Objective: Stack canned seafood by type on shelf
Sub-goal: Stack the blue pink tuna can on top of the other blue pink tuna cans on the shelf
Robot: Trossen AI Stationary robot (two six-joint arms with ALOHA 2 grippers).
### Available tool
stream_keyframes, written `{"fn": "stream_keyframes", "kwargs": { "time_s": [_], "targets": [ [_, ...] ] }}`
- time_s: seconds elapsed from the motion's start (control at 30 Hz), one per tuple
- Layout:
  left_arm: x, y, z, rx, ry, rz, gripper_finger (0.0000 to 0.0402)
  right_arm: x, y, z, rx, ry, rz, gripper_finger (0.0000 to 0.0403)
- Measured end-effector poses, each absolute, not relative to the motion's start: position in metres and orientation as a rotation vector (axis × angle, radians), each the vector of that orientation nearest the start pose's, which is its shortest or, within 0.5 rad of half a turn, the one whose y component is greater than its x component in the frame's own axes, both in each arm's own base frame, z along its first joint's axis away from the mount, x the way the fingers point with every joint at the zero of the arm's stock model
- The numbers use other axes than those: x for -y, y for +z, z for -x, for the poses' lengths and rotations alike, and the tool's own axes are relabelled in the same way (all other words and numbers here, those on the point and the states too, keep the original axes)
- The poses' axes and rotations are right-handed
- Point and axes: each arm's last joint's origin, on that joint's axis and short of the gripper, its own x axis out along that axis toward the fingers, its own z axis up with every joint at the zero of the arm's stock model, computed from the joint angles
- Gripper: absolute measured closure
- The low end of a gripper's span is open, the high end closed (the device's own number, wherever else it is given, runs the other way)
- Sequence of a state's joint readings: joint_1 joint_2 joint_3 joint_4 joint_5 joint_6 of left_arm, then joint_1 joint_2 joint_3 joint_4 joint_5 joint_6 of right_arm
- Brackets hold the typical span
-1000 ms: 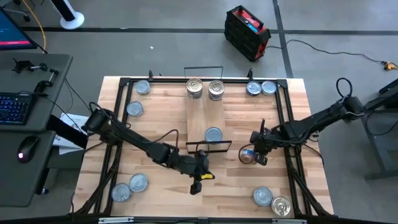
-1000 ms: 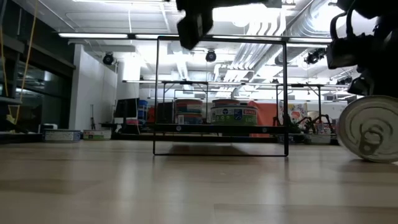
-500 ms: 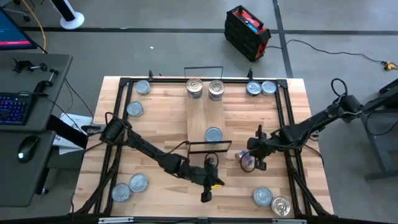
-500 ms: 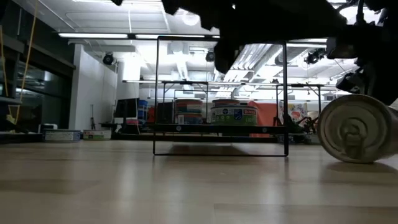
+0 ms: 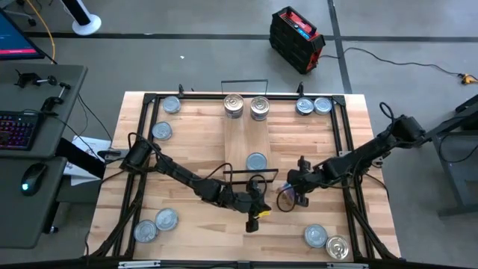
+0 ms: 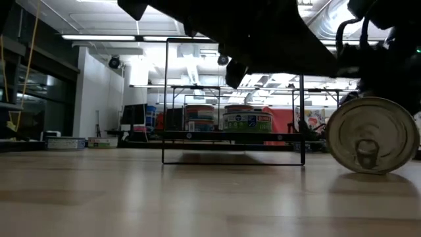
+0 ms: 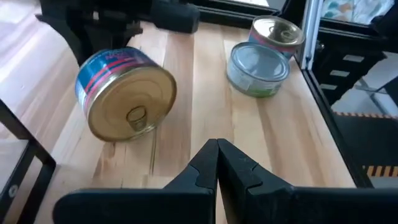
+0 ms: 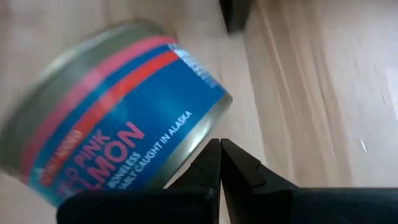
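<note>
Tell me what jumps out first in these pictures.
A blue-and-red salmon tin with a gold ring-pull lid stands on its edge on the wooden tabletop, near the light-wood shelf's front end. Both arms flank it, the left gripper and right gripper with jaws shut.

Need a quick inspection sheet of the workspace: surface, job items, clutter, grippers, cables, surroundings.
Surface: wooden table, black frame round it.
Job's things: shelf with two tin stacks at its far end and one tin near end; salmon tin on its edge near the shelf's near end; loose tins at the corners.
Clutter: nothing seen.
Grippers: left gripper shut, empty, facing the salmon tin; right gripper shut, at the tin's side.
Cables: one along the left arm.
Surroundings: desk with keyboard, black case on floor.
</note>
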State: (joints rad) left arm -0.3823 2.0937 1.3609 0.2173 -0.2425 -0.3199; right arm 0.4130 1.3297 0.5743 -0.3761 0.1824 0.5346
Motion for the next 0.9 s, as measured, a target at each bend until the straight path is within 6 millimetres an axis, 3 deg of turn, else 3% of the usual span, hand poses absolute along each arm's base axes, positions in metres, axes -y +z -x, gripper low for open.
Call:
{"fn": "stream_keyframes", "kwargs": {
  "time_s": [0.3, 0.9],
  "targets": [
    [0.181, 0.16, -0.417, -0.581, -0.125, 0.122, 0.0401, -0.091, 0.158, -0.215, -0.944, 0.04, -0.217, 0.0403],
    [0.178, 0.162, -0.418, -0.55, -0.119, -0.043, 0.0401, -0.119, 0.175, -0.219, -0.805, 0.173, -0.223, 0.0403]
  ]
}}
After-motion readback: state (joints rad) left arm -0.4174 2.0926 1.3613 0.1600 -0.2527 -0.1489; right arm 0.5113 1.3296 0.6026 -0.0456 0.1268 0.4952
